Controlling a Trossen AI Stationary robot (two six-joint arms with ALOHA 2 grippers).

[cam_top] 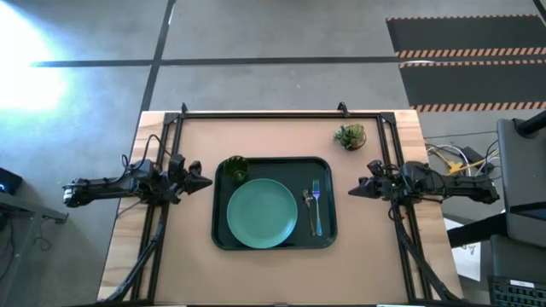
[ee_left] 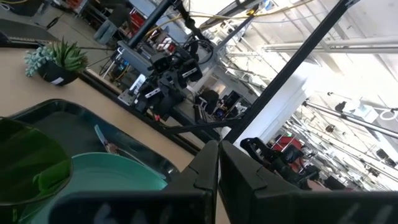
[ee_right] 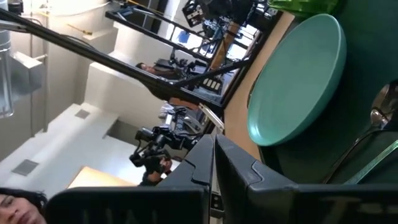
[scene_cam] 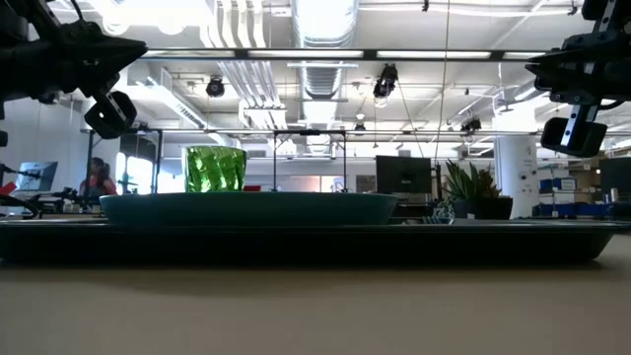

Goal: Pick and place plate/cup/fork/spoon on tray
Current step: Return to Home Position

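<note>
The dark green tray (cam_top: 223,240) lies at the table's middle. On it rest the teal plate (cam_top: 261,213), the olive-green cup (cam_top: 236,168) at its far left corner, and the spoon (cam_top: 309,201) and fork (cam_top: 316,207) side by side at its right. The plate (ee_right: 298,81) and spoon bowl (ee_right: 382,112) show in the right wrist view. My left gripper (cam_top: 207,182) is shut and empty, just left of the tray. My right gripper (cam_top: 351,190) is shut and empty, just right of the tray. Both are raised above the table in the low view.
A small potted plant (cam_top: 350,136) stands at the table's far right. A black frame (cam_top: 281,112) runs along the far edge and down both sides. In the low view a person (scene_cam: 99,177) sits in the room behind.
</note>
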